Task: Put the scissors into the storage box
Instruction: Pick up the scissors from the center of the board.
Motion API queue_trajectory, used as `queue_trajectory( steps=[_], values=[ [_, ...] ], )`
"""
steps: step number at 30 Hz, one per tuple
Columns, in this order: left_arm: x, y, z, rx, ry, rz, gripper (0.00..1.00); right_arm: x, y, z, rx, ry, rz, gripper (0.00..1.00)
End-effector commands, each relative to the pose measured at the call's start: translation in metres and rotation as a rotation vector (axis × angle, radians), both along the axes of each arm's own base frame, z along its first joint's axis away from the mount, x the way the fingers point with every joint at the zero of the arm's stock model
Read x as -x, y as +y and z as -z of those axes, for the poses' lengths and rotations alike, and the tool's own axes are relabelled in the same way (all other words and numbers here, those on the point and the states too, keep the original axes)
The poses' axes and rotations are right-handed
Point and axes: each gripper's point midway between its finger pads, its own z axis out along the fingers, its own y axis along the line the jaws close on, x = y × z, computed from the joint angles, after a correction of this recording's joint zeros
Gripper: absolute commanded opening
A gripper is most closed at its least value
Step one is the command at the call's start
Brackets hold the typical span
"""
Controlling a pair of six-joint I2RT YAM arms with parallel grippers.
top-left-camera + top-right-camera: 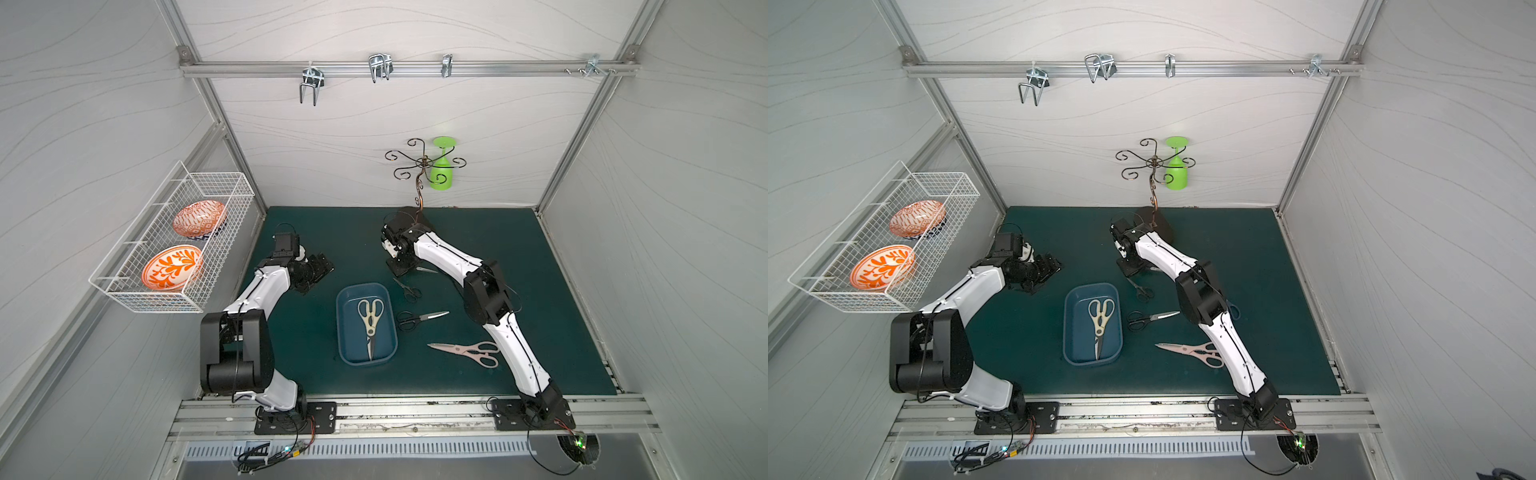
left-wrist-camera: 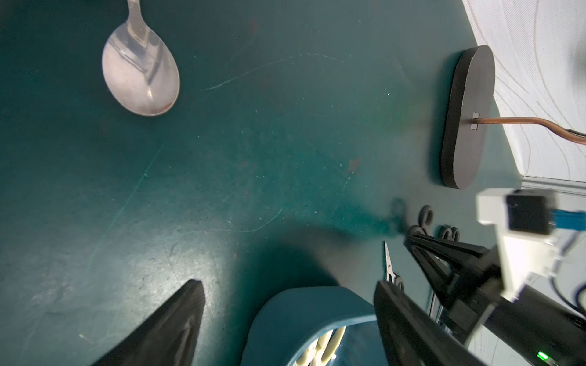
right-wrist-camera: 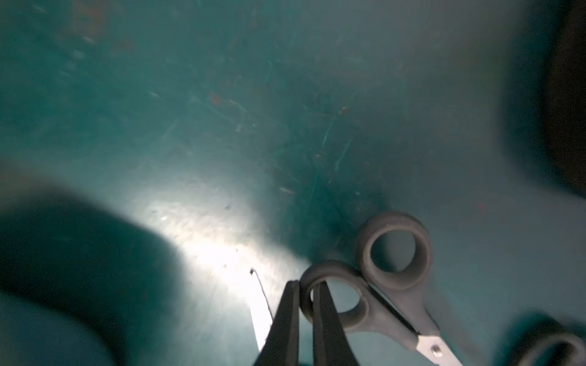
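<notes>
The storage box [image 1: 341,328] is a dark blue tray mid-table, and cream-handled shears [image 1: 370,320] lie in it. My right gripper [image 3: 306,285] is shut on one handle ring of a small black-handled pair of scissors [image 3: 393,272], low over the mat behind the box [image 1: 400,266]. A steel blade [image 1: 427,270] shows beside it. On the mat to the right of the box lie two black-handled pairs [image 1: 408,290] [image 1: 419,319] and pink-handled shears [image 1: 467,352]. A blue handle [image 1: 1234,311] peeks from behind the right arm. My left gripper [image 2: 287,286] is open and holds nothing, left of the box's far end [image 1: 318,270].
A metal spoon [image 2: 141,66] lies on the green mat near the left gripper. The wire cup stand's dark base [image 1: 411,214] sits at the back, with a green glass [image 1: 441,166] hanging on it. A white wire basket [image 1: 124,286] with two orange bowls hangs on the left wall.
</notes>
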Motion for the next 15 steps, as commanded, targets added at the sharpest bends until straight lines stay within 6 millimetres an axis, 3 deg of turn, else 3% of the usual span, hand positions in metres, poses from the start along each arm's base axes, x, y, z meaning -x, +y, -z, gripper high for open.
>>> queue_trajectory(
  steps=[1, 5, 9, 15],
  values=[
    [-0.009, 0.005, -0.004, -0.011, -0.028, -0.007, 0.88, 0.002, -0.003, -0.083, -0.072, -0.1, 0.029, 0.0],
    [-0.01, 0.009, -0.004, -0.007, -0.028, -0.019, 0.88, 0.019, -0.001, -0.121, -0.131, -0.094, 0.091, 0.0],
    [-0.01, 0.017, -0.006, -0.009, -0.032, -0.039, 0.88, 0.049, 0.012, -0.153, -0.228, -0.058, 0.149, 0.0],
    [-0.011, 0.027, -0.01, -0.015, -0.043, -0.063, 0.88, 0.117, 0.059, -0.173, -0.349, 0.002, 0.062, 0.0]
  ],
)
